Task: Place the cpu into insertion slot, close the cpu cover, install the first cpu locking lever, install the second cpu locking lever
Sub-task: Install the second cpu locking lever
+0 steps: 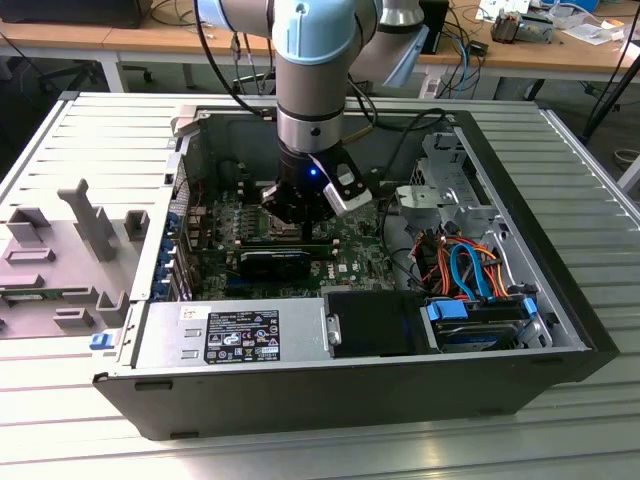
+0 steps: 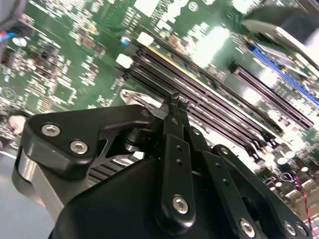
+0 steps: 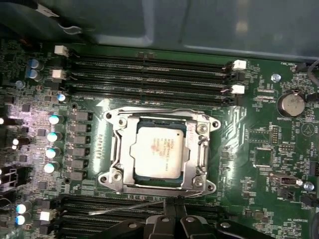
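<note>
Showing faint unreadable print, cpu (image 3: 159,156) under lowered cpu cover (image 3: 160,117); gripper (image 2: 175,99) jaws closed, nothing gripped.

The arm (image 1: 314,60) hangs straight down in the exterior view, its wrist vertical and a small blue light showing on it. The black pincer (image 1: 283,212) points downward; in the second wrist view its fingertips (image 2: 175,101) sit pressed together.

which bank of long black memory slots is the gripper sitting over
The bank nearest the gripper, beside the cpu cover edge with the loose thin lever. The other bank lies across the cpu, by the case wall.
</note>
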Controlling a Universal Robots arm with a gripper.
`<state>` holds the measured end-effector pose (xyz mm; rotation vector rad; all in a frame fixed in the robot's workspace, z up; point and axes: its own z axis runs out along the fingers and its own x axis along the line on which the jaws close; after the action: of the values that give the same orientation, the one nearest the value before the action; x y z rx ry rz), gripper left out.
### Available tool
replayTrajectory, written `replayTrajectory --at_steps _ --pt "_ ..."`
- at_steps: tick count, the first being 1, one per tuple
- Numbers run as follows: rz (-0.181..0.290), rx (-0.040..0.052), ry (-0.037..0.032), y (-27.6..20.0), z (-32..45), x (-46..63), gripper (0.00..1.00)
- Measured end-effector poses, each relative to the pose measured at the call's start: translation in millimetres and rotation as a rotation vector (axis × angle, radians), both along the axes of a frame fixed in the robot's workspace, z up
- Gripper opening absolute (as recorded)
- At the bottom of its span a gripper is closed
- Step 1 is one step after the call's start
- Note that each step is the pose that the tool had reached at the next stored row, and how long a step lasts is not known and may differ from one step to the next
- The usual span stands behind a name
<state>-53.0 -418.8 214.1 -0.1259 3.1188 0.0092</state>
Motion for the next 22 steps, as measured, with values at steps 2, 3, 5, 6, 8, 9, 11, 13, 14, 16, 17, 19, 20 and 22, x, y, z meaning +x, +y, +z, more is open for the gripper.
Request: replayTrajectory --at_steps 2,3,5,6,8,9,11,13,14,16,17,19,20,22 --pt "0.000 0.0007 -0.0016 -0.4 0.0 -9.2 0.11" --pt "0.000 0.0010 -0.0020 -0.5 -0.1 -11.8 0.11" --pt "0.000 0.0022 -0.0034 -1.4 -0.2 -20.9 0.11" --pt "0.000 0.0026 -0.0038 -1.5 -0.3 -23.7 0.11" --pt "0.000 0.0032 -0.0044 -1.7 -0.6 -29.5 0.11" --pt "0.000 0.0033 -0.0045 -1.8 -0.8 -31.1 0.11" --pt "0.000 0.0031 -0.0044 -1.9 -1.3 -33.9 0.11" --pt "0.000 0.0036 -0.0045 -2.0 -2.3 -39.5 0.11" --pt "0.001 0.0043 -0.0043 -2.0 -3.5 -45.8 0.11" --pt "0.002 0.0047 -0.0045 -1.9 -5.9 -54.1 0.11" --pt "0.006 0.0047 -0.0045 -1.8 -6.3 -54.6 0.11" --pt "0.024 0.0044 -0.0042 -1.5 -6.7 -54.8 0.11" --pt "0.042 0.0046 -0.0043 -1.0 -7.1 -54.8 0.11" --pt "0.077 0.0040 -0.0038 1.4 -7.5 -54.9 0.11"
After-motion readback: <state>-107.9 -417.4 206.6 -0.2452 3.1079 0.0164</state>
